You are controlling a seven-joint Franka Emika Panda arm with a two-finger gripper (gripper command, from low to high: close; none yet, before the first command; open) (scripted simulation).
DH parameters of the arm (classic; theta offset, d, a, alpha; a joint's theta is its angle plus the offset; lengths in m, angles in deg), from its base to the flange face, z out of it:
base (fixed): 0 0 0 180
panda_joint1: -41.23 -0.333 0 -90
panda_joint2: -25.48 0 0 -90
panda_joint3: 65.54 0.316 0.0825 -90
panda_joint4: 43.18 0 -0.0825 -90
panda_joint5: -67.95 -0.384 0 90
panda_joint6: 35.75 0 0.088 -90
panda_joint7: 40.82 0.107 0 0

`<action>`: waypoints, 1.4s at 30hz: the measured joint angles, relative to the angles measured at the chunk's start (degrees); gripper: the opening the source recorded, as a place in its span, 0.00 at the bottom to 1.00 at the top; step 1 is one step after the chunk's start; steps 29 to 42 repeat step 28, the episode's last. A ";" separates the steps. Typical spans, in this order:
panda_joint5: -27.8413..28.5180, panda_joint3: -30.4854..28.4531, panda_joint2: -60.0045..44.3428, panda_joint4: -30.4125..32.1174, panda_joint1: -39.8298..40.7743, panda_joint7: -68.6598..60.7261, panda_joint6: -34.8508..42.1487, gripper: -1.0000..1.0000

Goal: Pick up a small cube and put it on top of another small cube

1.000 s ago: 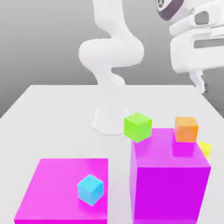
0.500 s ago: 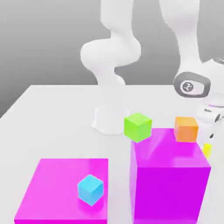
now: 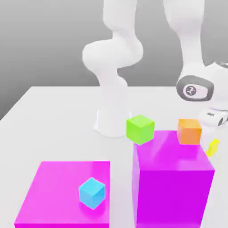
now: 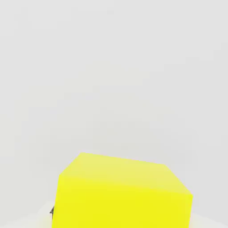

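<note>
Simulated tabletop [image 3: 67, 133], plain grey backdrop [image 3: 53, 44].

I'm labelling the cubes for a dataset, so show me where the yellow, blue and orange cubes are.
Yellow cube [image 4: 122, 205]: hand view, the side facing the camera.
Blue cube [image 3: 92, 193]: exterior view, the middle of its visible faces.
Orange cube [image 3: 189, 133]: exterior view, its front face.

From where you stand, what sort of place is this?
Probably a computer-simulated robot workspace: a white arm on a plain pale table, with flat-coloured blocks like the green cube and magenta block.
</note>
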 joint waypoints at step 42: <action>-11.16 -17.30 22.84 -14.53 14.37 -47.83 36.23 1.00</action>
